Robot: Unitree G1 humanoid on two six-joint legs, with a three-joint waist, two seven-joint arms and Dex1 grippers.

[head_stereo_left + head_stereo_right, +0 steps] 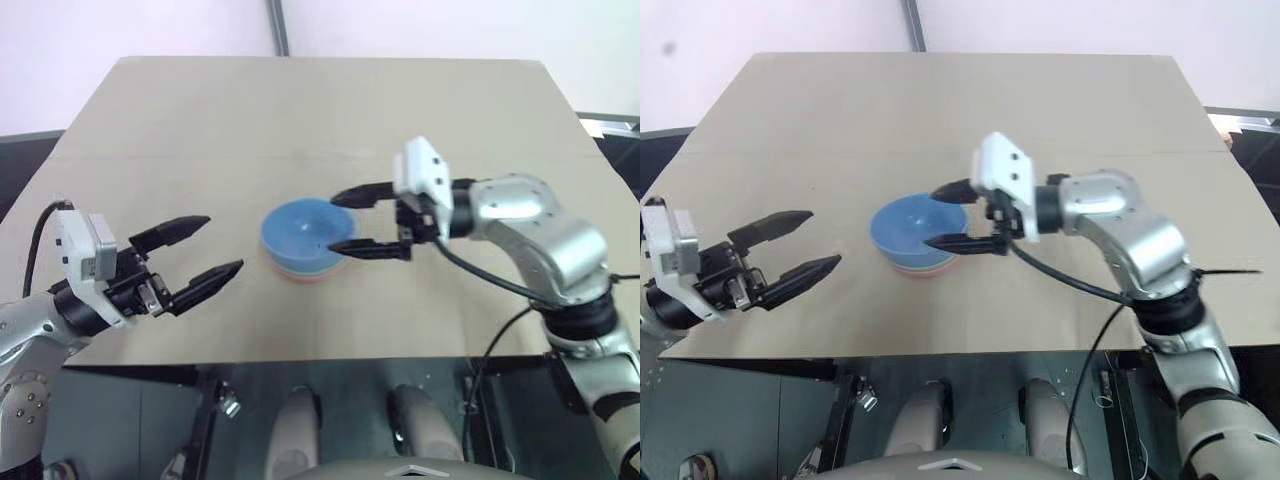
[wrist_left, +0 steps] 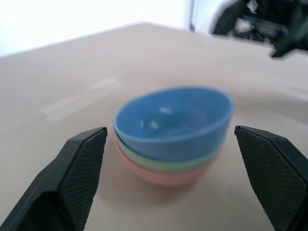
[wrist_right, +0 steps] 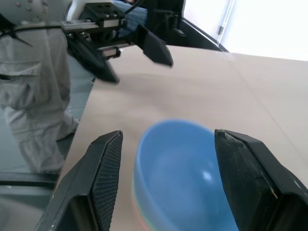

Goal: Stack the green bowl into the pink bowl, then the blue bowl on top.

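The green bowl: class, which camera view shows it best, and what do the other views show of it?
The left wrist view: the green bowl appears as a clear band between the blue bowl and the pink bowl. The eye views show a thin sliver, the right wrist view a faint edge.

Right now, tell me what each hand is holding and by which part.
Nothing is held. The right hand is open above the blue bowl, its fingers clear of the rim. The left hand is open and apart from the stack.
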